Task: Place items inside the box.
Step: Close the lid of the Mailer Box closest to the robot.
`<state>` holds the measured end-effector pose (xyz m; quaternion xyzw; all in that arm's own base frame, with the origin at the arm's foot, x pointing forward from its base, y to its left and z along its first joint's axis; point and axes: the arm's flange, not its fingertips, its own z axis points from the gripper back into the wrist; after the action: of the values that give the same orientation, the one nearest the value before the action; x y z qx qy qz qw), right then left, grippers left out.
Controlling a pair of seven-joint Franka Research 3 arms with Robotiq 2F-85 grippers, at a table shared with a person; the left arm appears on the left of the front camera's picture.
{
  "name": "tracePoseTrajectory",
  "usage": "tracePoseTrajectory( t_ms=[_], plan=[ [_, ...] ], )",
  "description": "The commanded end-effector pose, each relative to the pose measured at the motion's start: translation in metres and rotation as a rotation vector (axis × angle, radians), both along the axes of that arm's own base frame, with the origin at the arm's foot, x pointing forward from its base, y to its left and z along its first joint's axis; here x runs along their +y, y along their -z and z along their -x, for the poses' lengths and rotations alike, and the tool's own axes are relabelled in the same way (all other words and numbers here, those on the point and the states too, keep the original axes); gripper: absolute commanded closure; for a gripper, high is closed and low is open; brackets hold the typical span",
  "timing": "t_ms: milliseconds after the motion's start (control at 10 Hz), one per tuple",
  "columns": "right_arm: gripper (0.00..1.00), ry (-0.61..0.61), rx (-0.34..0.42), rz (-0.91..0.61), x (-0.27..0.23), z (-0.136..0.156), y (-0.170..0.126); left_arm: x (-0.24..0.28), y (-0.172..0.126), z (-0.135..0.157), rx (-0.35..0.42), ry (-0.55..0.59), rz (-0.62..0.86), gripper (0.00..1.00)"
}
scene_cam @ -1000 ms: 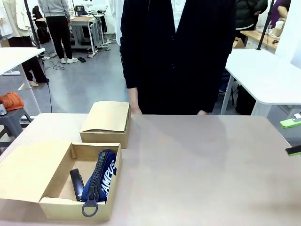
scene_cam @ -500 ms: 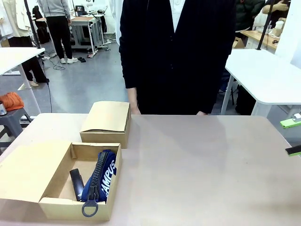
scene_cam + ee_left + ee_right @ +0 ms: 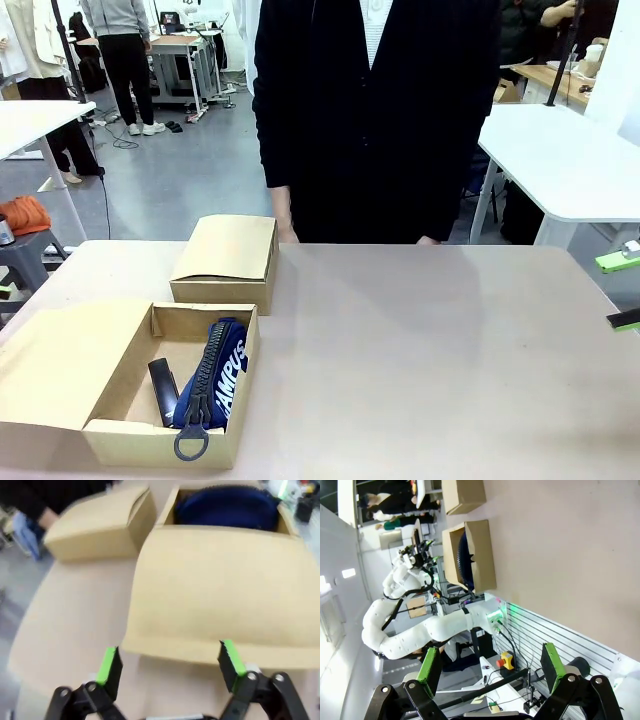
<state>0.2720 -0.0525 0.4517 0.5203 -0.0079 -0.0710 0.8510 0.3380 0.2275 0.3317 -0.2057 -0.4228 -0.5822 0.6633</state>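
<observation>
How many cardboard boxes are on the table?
2. The open box sits at the near left, holding the blue pouch and black stapler. The closed box stands just behind it.

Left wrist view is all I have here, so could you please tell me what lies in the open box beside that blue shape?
Observer: The front view shows a slim black stapler lying beside the navy pouch, on the robot's left of it, inside the open box.
Operator: Thank you. Is the right gripper holding anything?
Observer: No, the right gripper is open and empty.
</observation>
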Motion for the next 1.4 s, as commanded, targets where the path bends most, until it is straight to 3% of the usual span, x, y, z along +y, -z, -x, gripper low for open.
tracePoseTrajectory(
  t_ms=[0,200,600,1000,1300],
  plan=[
    [0.0,-0.009,-0.026,-0.023,0.0,-0.001,-0.002,0.004,0.069,-0.003,-0.044,-0.038,-0.161,0.04],
    [0.0,-0.009,-0.026,-0.023,0.0,-0.001,-0.002,0.003,0.097,-0.01,0.001,-0.016,-0.219,0.04],
    [0.0,-0.009,-0.026,-0.023,0.0,-0.001,-0.002,0.001,0.109,-0.01,0.006,0.008,-0.242,0.04],
    [0.0,-0.009,-0.026,-0.023,0.0,-0.001,-0.002,0.001,0.117,-0.005,0.009,0.059,-0.13,0.04],
    [0.0,-0.009,-0.026,-0.023,0.0,-0.001,-0.002,-0.013,0.115,-0.003,0.0,0.089,0.044,0.04]
  ],
)
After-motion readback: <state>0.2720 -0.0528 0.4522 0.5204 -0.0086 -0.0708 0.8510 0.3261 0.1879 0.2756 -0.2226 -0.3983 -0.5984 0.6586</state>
